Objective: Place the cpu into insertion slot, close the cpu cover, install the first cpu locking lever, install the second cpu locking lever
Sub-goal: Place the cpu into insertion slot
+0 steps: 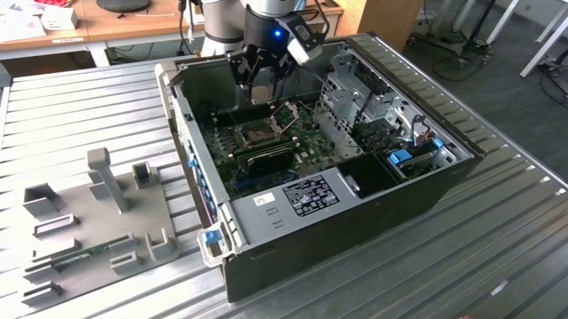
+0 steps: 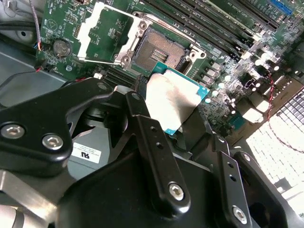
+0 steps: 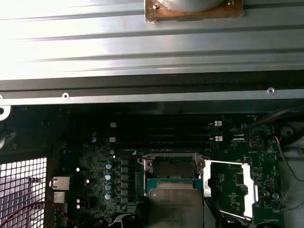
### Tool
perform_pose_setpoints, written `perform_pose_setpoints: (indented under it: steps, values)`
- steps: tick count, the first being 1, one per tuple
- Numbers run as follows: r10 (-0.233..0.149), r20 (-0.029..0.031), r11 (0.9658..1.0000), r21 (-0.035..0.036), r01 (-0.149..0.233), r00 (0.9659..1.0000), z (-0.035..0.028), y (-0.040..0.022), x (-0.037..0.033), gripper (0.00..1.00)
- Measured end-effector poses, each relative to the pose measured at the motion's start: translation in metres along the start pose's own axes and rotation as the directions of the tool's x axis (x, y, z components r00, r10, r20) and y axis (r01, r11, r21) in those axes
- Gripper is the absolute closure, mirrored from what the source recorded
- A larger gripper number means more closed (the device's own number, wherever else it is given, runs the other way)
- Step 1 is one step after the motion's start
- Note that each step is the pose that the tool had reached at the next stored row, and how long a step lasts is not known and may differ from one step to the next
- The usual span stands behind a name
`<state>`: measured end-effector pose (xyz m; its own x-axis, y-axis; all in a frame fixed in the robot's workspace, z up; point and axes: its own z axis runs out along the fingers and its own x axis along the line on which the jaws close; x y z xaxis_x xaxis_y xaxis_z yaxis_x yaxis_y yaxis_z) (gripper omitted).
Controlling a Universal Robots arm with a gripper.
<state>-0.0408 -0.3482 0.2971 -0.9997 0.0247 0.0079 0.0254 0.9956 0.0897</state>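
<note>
1. Pincer (image 2: 169,112) is closed on the cpu (image 2: 173,95), gripping opposite edges, likely to keep its underside free.
2. Cpu hangs above the slot (image 2: 159,52), apart.
3. Cover (image 2: 104,33) lies swung open beside the slot, leaving it bare.

cpu (image 2: 175,92): lower part hidden behind gripper (image 2: 173,116) fingers in second wrist view; btm cut by pic edge in first wrist view.
insertion slot (image 2: 159,51): near corner behind cpu; front half covered likewise in first wrist view.
memory slots (image 2: 228,23): ends cut off at pic edge.
</note>
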Motion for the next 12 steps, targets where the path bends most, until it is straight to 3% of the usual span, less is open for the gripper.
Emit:
perform_pose_setpoints:
  steps: [12]
  values:
    - [-0.001, 0.0069, 1.0, 0.0001, 0.001, 1.0, 0.0108, -0.001, 0.0, 0.46]
